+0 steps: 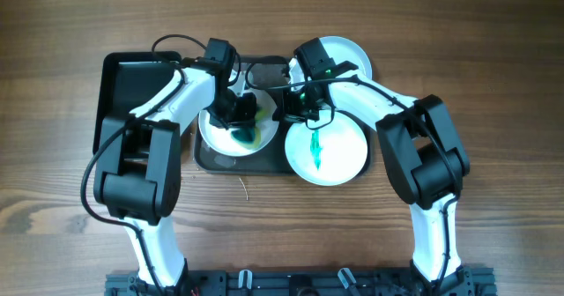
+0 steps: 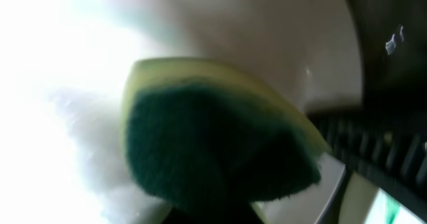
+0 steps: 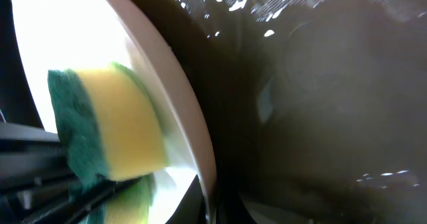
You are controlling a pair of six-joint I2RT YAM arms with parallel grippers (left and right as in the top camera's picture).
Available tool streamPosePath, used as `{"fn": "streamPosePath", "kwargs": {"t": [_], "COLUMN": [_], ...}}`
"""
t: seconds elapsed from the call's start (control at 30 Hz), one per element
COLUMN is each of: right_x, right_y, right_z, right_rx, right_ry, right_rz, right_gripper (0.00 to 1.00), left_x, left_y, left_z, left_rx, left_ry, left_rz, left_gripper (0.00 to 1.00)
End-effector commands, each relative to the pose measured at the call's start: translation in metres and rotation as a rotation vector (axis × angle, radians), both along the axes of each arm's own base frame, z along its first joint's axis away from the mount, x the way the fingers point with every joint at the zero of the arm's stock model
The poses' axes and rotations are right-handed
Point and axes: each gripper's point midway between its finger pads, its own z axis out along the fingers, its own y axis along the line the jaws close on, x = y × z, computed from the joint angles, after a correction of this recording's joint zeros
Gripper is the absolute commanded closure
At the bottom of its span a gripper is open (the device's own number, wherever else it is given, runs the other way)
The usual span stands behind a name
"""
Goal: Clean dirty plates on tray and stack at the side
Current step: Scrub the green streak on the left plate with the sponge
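Plate [image 3: 160, 57] rim near tray [image 3: 320, 117], sponge [image 3: 113, 124] perhaps touching

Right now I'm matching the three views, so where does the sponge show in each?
Overhead: the sponge lies on the left plate, left of centre.
Left wrist: sponge fills the centre, green side towards the camera.
Right wrist: sponge at lower left, yellow side showing.
Shared landmark: that white plate under it.
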Motion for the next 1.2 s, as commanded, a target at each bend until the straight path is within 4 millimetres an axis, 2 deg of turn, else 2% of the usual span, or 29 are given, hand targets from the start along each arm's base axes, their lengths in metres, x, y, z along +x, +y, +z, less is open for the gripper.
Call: {"fn": "streamPosePath", "kwargs": {"t": [0.0, 0.07, 0.13, 0.23, 0.33, 0.4, 0.47, 0.57, 0.67, 0.73, 0.87, 0.93, 0.97, 1.03, 1.07, 1.13, 1.17], "right_x": [-0.006, -0.006, -0.005, -0.005, -0.005, -0.005, -0.004, -0.004, -0.004, -0.004, -0.004, -0.004, -0.004, -0.004, -0.004, -0.005, -0.005], "right_y": [-0.008, -0.008, -0.009, -0.008, -0.009, -0.009, -0.010, -0.011, -0.011, -0.011, -0.011, -0.011, -0.011, -0.011, -0.011, -0.011, -0.011], "right_z": [-0.019, -0.019, -0.020, -0.020, -0.020, -0.020, -0.021, -0.021, -0.021, -0.021, -0.021, -0.021, -0.021, -0.021, -0.021, -0.021, -0.021], "right_rx": [-0.043, -0.043, -0.047, -0.046, -0.047, -0.051, -0.057, -0.057, -0.057, -0.057, -0.058, -0.058, -0.058, -0.058, -0.058, -0.058, -0.058], "right_ry": [0.041, 0.041, 0.039, 0.039, 0.039, 0.043, 0.045, 0.047, 0.048, 0.049, 0.050, 0.050, 0.050, 0.050, 0.050, 0.051, 0.051], "right_rz": [-0.021, -0.021, -0.022, -0.022, -0.023, -0.032, -0.041, -0.044, -0.045, -0.045, -0.045, -0.045, -0.045, -0.045, -0.045, -0.045, -0.045], "right_gripper": [0.96, 0.96, 0.96, 0.96, 0.96, 0.96, 0.96, 0.96, 0.96, 0.96, 0.96, 0.96, 0.96, 0.96, 0.96, 0.96, 0.96], "left_x": [0.016, 0.019, 0.022, 0.021, 0.015, 0.009, 0.003, -0.008, -0.021, -0.025, -0.015, 0.001, 0.009, 0.024, 0.029, 0.030, 0.029], "left_y": [0.080, 0.109, 0.123, 0.126, 0.121, 0.110, 0.087, 0.042, -0.005, -0.019, -0.023, -0.014, -0.002, 0.033, 0.064, 0.103, 0.116], "left_z": [-0.023, -0.016, -0.010, -0.009, -0.012, -0.016, -0.022, -0.024, -0.012, -0.005, -0.004, -0.007, -0.012, -0.021, -0.023, -0.018, -0.014], "left_rx": [0.441, 0.597, 0.679, 0.699, 0.675, 0.616, 0.496, 0.249, -0.043, -0.141, -0.161, -0.109, -0.035, 0.157, 0.323, 0.527, 0.600], "left_ry": [-0.048, -0.106, -0.146, -0.147, -0.112, -0.069, -0.008, 0.058, 0.062, 0.047, -0.004, -0.038, -0.045, -0.065, -0.083, -0.120, -0.138], "left_rz": [0.386, 0.493, 0.518, 0.516, 0.501, 0.459, 0.360, 0.152, -0.111, -0.191, -0.208, -0.133, -0.054, 0.128, 0.273, 0.445, 0.485], "left_gripper": [0.96, 0.96, 0.96, 0.96, 0.96, 0.96, 0.96, 0.96, 0.96, 0.96, 0.96, 0.96, 0.96, 0.96, 0.96, 0.96, 0.96]}}
